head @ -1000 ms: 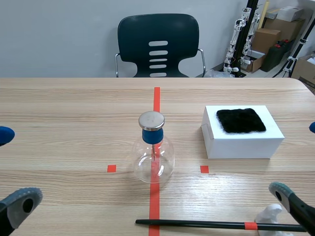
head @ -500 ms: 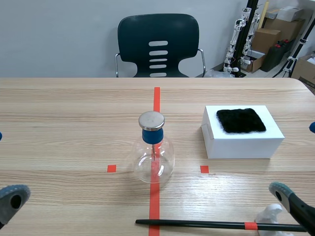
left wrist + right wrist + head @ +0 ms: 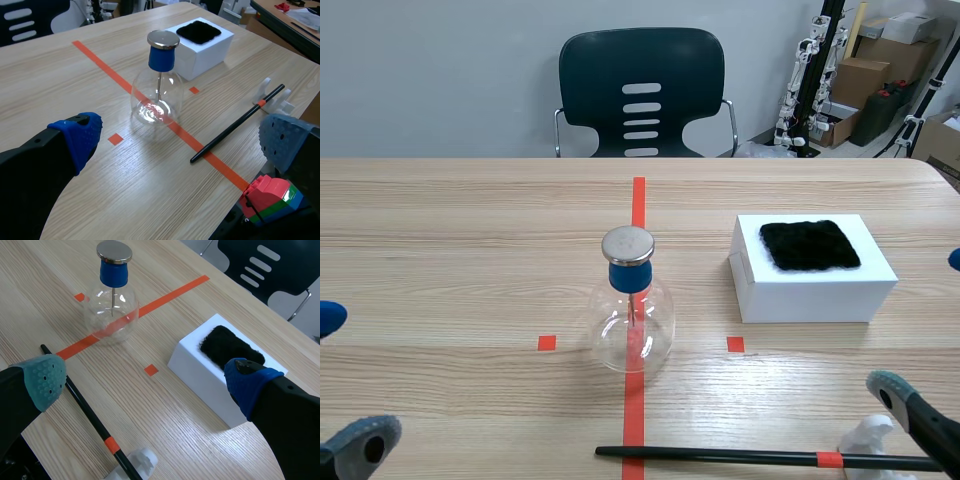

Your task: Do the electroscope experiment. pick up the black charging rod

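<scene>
Black and thin, the charging rod [image 3: 720, 456] lies flat along the table's near edge, its orange-banded end resting on a small white stand [image 3: 865, 438]. The left tool [image 3: 180, 142] at the near left corner and the right tool [image 3: 147, 380] at the near right both have fingers spread apart, gripping nothing. A glass electroscope flask [image 3: 632, 322] stands mid-table.

hand [image 3: 145, 377] spread wide | black rod [image 3: 85, 407] beneath it | rod end on white stand [image 3: 140, 461]
</scene>
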